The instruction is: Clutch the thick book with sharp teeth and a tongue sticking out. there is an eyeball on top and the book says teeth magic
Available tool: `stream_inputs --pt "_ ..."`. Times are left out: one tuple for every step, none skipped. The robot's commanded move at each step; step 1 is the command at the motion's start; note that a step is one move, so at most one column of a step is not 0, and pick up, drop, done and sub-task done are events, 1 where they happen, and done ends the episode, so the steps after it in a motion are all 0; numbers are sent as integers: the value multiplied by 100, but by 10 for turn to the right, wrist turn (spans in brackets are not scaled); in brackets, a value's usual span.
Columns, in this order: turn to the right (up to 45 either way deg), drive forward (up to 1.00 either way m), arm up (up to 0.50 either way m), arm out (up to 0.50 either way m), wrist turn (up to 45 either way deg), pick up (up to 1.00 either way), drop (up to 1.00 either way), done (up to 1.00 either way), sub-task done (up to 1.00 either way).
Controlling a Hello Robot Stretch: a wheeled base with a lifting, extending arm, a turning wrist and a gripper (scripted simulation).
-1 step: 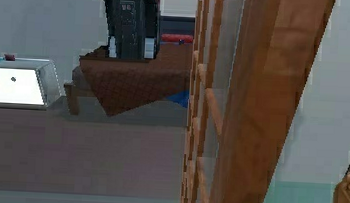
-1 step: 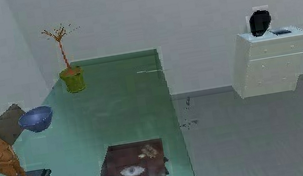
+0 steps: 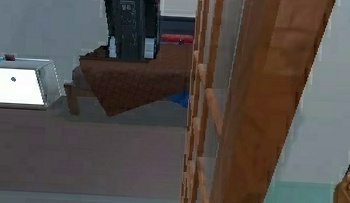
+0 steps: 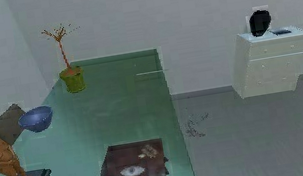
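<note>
A thick dark brown book (image 4: 132, 170) lies flat on the green tabletop (image 4: 121, 101), near the bottom edge of the arm side view just left of the middle. An eyeball shows on its top cover. A row of white teeth runs along the edge nearest the view's bottom.
The same tabletop carries a wooden figure statue (image 4: 8, 164) on a dark base, a blue bowl (image 4: 38, 117) and a bare twig plant in a green pot (image 4: 72, 78). A white dresser (image 4: 272, 62) stands at the back right. Ahead, a wooden shelf frame (image 3: 233, 103) stands close beside a brown-covered bed (image 3: 134, 82).
</note>
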Motion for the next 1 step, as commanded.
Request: stream_inputs --pt "0 0 34 0 0 0 0 0 0"
